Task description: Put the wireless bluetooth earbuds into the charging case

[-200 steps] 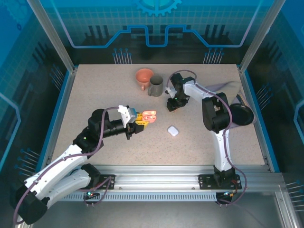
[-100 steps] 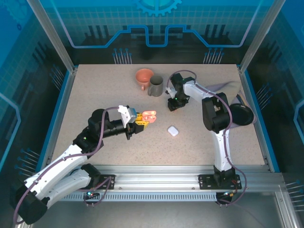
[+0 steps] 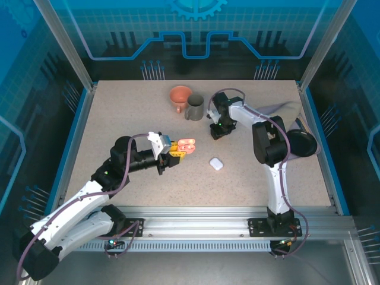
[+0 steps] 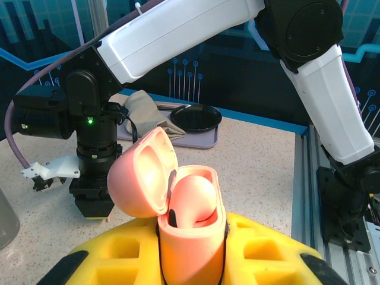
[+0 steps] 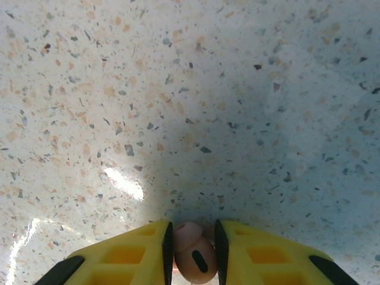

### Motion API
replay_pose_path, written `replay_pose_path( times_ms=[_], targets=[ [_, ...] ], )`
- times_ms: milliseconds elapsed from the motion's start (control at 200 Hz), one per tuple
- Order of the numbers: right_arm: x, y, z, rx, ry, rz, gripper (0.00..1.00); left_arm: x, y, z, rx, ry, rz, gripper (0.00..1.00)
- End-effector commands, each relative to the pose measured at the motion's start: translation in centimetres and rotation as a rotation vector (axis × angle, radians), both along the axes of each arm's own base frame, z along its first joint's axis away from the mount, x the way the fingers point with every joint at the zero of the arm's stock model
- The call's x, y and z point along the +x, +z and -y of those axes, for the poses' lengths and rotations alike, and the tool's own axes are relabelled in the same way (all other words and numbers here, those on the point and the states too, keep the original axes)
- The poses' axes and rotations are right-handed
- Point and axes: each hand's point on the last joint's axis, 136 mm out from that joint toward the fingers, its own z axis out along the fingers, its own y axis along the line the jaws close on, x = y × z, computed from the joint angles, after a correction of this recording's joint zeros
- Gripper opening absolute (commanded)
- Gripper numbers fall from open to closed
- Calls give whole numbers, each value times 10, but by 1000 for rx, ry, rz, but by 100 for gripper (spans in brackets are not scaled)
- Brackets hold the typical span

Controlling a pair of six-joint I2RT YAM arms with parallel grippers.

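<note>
My left gripper (image 3: 176, 149) is shut on a salmon-pink charging case (image 3: 186, 144) at mid-table. In the left wrist view the case (image 4: 191, 243) stands upright between the yellow fingers (image 4: 267, 255) with its lid (image 4: 139, 175) swung open to the left. One pink earbud (image 4: 195, 199) sits inside it. My right gripper (image 3: 217, 132) points down at the table just right of the mugs. In the right wrist view its yellow fingers (image 5: 124, 258) are shut on a second pink earbud (image 5: 193, 256), right above the tabletop.
A closed white case (image 3: 216, 163) lies on the table in front of the right gripper. A salmon cup (image 3: 180, 96) and a grey mug (image 3: 194, 108) stand at the back. A tray (image 3: 295, 127) with a black bowl (image 3: 303, 143) and a grey cloth (image 3: 284, 110) sits at the right edge.
The right gripper's jaws have drawn in onto the pink earbud. Both arms stay almost where they were, and the left still holds the open case.
</note>
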Motion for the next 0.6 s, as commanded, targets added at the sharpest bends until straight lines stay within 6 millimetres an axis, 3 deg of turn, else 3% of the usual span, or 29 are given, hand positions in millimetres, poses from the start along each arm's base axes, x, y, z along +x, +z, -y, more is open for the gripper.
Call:
replay_pose_path(
  times_ms=[0,275,595],
  targets=[
    [-28,-3,-1,-29,30,-81,26,-1,-3,-1,14,3,18,0],
    [-23,13,-2,-11,25,-26,23,-1,-2,-1,12,4,20,0],
    [-17,59,1,11,26,107,22,2,-1,-1,-13,21,1,0]
  ],
)
